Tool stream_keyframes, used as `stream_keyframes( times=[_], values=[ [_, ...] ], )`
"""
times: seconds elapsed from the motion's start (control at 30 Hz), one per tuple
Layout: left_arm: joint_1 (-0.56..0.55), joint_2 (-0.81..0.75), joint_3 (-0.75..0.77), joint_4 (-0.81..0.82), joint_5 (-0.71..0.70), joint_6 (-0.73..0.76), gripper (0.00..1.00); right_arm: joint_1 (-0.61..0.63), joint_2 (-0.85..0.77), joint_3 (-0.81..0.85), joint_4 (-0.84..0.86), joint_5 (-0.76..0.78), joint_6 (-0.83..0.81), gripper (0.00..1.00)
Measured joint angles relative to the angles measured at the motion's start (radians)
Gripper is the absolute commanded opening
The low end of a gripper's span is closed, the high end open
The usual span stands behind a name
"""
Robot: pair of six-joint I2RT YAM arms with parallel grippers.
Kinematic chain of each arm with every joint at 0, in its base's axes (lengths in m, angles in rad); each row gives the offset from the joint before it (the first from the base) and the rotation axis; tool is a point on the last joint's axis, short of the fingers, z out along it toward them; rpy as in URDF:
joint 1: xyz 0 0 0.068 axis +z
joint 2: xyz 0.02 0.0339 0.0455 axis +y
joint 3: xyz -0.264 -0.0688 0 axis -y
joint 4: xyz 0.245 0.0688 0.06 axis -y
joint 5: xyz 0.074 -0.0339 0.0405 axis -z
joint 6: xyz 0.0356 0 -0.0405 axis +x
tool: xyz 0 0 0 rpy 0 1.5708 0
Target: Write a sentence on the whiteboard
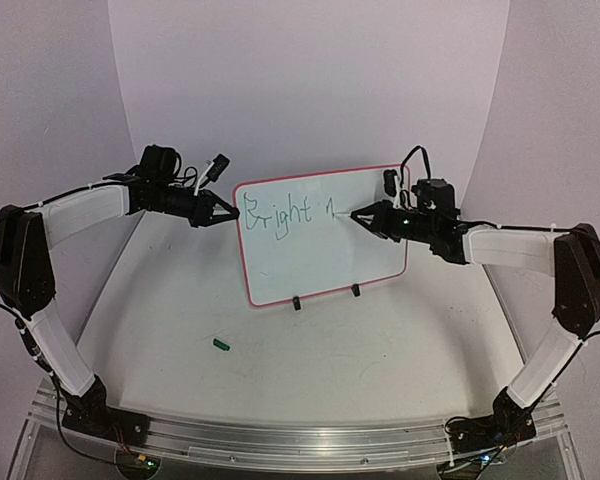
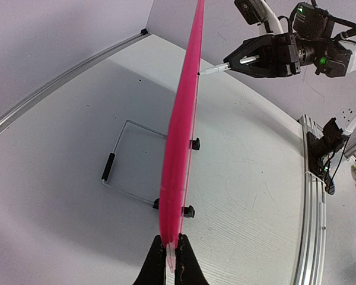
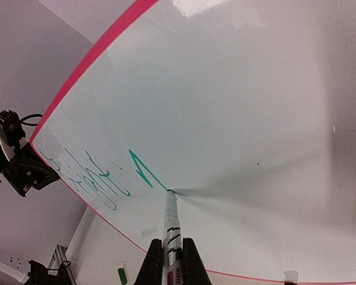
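Observation:
The whiteboard (image 1: 320, 262), white with a red-pink rim, stands upright on two black clip feet at the middle of the table. Green writing "Bright" (image 1: 276, 211) and a fresh angular stroke (image 3: 143, 171) run across its upper part. My left gripper (image 1: 225, 214) is shut on the board's left edge; the left wrist view shows the pink rim (image 2: 179, 166) pinched between its fingers (image 2: 171, 256). From the right, my right gripper (image 1: 370, 217) is shut on a white marker (image 3: 172, 228), whose tip touches the board at the end of the stroke.
A small green marker cap (image 1: 220, 344) lies on the table in front of the board, left of centre. A wire stand (image 2: 126, 166) props the board from behind. White walls enclose the table at the back and sides.

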Motion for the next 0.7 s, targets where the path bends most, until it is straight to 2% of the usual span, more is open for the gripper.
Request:
stream_keyframes(
  times=[0.7],
  values=[
    [-0.001, 0.000, 0.000, 0.000, -0.003, -0.001, 0.00, 0.000, -0.011, 0.022, 0.041, 0.048, 0.020, 0.00]
  ],
)
